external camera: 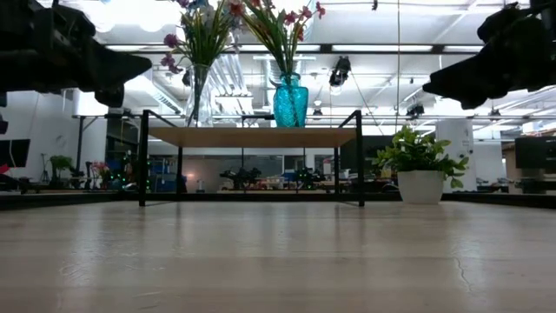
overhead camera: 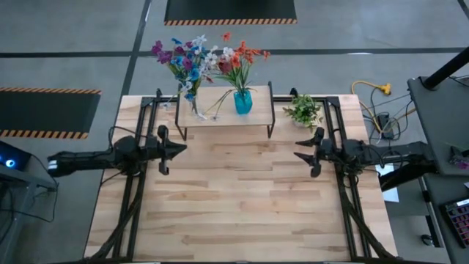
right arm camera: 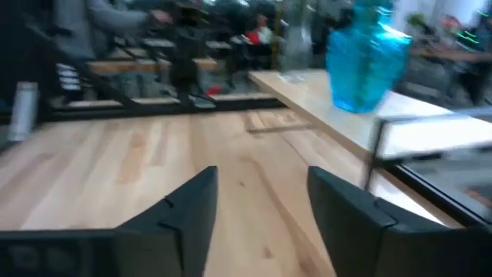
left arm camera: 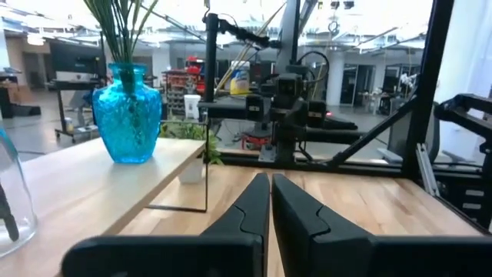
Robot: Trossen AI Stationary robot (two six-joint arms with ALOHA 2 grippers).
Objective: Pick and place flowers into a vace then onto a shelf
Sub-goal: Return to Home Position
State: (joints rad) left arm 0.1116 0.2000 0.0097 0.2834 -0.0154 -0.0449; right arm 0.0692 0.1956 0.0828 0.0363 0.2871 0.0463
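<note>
The shelf (overhead camera: 223,114) stands at the table's far middle. Two vases rest on its top. The clear glass vase (overhead camera: 193,103) holds blue, purple and white flowers (overhead camera: 187,57). The blue vase (overhead camera: 242,101) holds orange-red and white flowers (overhead camera: 238,59). My left gripper (overhead camera: 180,149) hovers shut over the table's left side, in front of the shelf, fingers level and pointing toward the table's right. My right gripper (overhead camera: 299,155) hovers open at the right side, facing it. In the wrist views the left fingers (left arm camera: 270,192) are closed together and the right gripper (right arm camera: 261,185) holds nothing.
A small bushy green plant in a white pot (overhead camera: 303,111) stands on the table just right of the shelf. Black frame rails (overhead camera: 139,198) run along both sides of the tabletop. Bare wood (overhead camera: 238,198) lies between the grippers and toward the near edge.
</note>
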